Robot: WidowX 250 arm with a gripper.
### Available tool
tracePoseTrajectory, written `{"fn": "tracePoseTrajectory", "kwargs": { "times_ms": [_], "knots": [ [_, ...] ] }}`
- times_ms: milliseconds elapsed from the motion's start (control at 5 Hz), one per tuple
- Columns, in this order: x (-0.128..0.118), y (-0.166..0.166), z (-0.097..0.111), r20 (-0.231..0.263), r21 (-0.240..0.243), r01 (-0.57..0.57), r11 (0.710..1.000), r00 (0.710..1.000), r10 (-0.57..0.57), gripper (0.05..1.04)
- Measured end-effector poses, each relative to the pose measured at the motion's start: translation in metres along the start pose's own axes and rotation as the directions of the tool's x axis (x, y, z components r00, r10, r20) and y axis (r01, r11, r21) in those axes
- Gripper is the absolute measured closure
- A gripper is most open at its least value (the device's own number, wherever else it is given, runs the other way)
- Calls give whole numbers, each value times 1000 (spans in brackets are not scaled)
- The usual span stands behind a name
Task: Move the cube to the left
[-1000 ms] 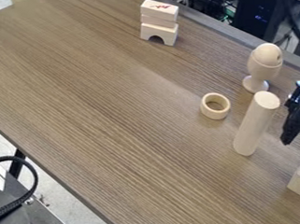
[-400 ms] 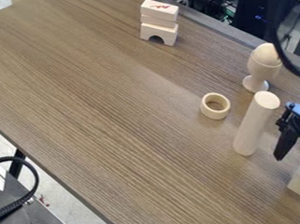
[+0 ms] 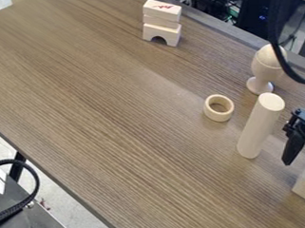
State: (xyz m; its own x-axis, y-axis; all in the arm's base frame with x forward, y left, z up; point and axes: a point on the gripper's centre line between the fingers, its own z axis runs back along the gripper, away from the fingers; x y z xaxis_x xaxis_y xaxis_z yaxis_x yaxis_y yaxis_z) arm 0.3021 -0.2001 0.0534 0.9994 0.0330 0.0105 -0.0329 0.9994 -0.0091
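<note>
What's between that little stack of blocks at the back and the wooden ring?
Nothing but bare tabletop lies between the stack of blocks and the wooden ring, as the camera view shows.

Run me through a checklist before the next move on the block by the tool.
1. Block's shape confirmed as a cube: cannot tell; the pale block is cut off by the view's right edge.
2. Tool apart from the cylinder: ok, table shows between them.
3. Grip on the block: none.
4. Cylinder upright and apart from the block: ok.
5. Egg cup standing: ok, beyond the cylinder.
6. Ring apart from the cylinder: ok.
</note>
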Motion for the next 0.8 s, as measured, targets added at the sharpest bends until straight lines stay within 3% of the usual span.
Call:
{"fn": "tracePoseTrajectory", "kwargs": {
  "times_ms": [400, 800],
  "knots": [
    [6, -1, 0, 26, -19, 36, 999, 999, -36, 83],
    [9, -4, -16, 2, -17, 49, 999, 999, -49, 83]
  ]
}}
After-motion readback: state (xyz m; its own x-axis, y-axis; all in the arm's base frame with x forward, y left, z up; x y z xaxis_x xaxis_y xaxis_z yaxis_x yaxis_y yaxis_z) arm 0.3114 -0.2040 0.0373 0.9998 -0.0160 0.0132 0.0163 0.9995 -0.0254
